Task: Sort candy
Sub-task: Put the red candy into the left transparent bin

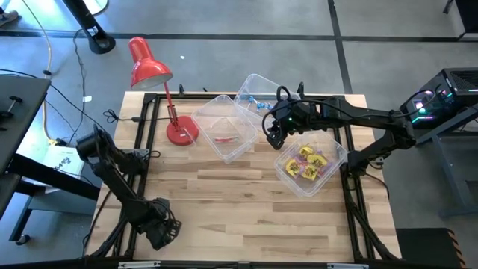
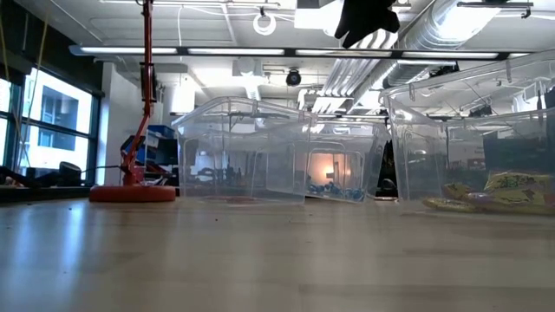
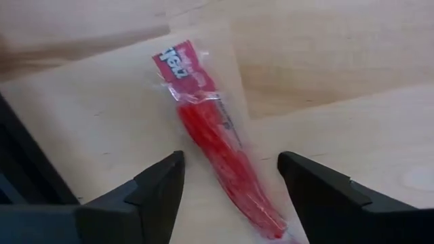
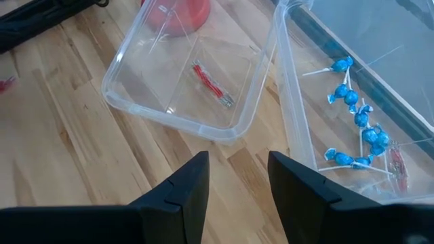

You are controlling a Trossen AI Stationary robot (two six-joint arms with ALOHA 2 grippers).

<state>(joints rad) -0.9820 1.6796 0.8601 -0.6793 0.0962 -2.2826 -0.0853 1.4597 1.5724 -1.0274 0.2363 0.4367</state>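
Down at the table's 7 o'clock corner, the left gripper [image 1: 162, 233] sits low over the light wooden tabletop [image 1: 246, 202], fingers [image 3: 156, 190] spread wide apart w/ nothing clamped. Between them, in the left wrist view, lies a slim red candy stick in clear wrapper [image 3: 217, 142], flat on the wood, its labelled end pointing away from the gripper; neither finger touches it.

Right gripper [image 1: 275, 134] hovers around 1 o'clock of the table centre, between the bins, its fingers [image 4: 186, 186] parted a little, holding nothing.

Three clear plastic bins cluster in the far half of the table. Middle bin [image 1: 205, 119] at about 12 o'clock holds one red stick candy in clear wrap [image 4: 211, 84] on its floor. Far bin [image 1: 258, 81], touching the middle one at 1 o'clock, holds a bunch of blue-wrapped lollipops on thin white sticks [image 4: 352, 122], scattered along its floor. Third bin [image 1: 340, 153] at 3 o'clock holds several yellow square candy packets [image 1: 308, 163], piled together; in the low view they show through its wall [image 2: 507, 186].

Red desk lamp w/ round base [image 1: 181, 131] stands at 11 o'clock, just beside the middle bin, shade [image 1: 148, 66] leaning out past the far edge.
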